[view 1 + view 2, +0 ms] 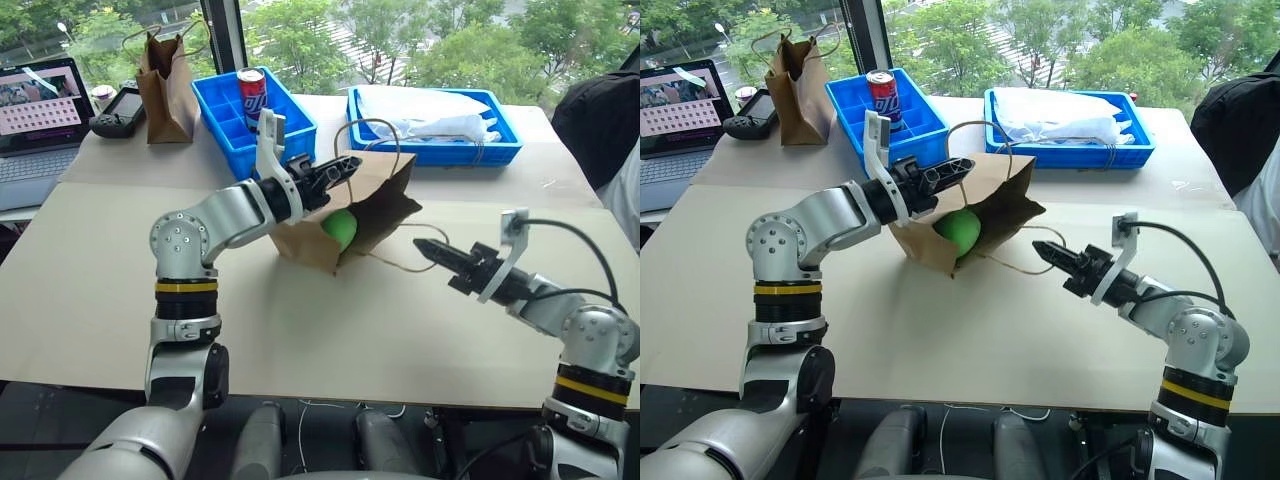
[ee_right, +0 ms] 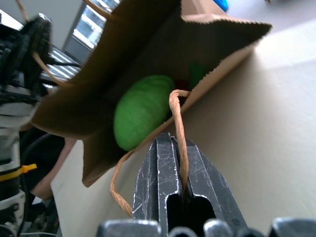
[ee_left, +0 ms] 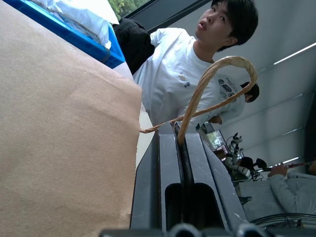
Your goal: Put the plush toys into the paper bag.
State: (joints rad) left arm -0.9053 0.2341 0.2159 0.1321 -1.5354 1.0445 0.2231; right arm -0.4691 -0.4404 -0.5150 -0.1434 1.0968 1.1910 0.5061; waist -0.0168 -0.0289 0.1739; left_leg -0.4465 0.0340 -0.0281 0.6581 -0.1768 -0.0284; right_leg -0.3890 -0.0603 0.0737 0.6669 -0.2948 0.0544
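Head views: the paper bag (image 1: pixel 365 205) lies tipped on its side at the middle of the desk (image 1: pixel 300 330), mouth facing near and right. The lime-green plush toy (image 1: pixel 340 228) sits just inside the mouth, so that toy looks done. The left tool (image 1: pixel 337 170) is pressed together on the bag's upper twine handle (image 1: pixel 375 128), holding the mouth up. The right tool (image 1: pixel 432 252), to the right of the bag, is pressed together on the lower twine handle (image 1: pixel 385 262). The red toy cannot be made out here.

Left wrist view: the fingers (image 3: pixel 163 173) pinch the twine loop beside the bag's brown wall; a person in a white shirt (image 3: pixel 182 74) sits beyond the desk.

Right wrist view: the tool pinches the lower handle; the green toy (image 2: pixel 140 111) fills only part of the mouth, with a dark red patch behind it, too hidden to call the chili toy. Whether anything remains I cannot tell.
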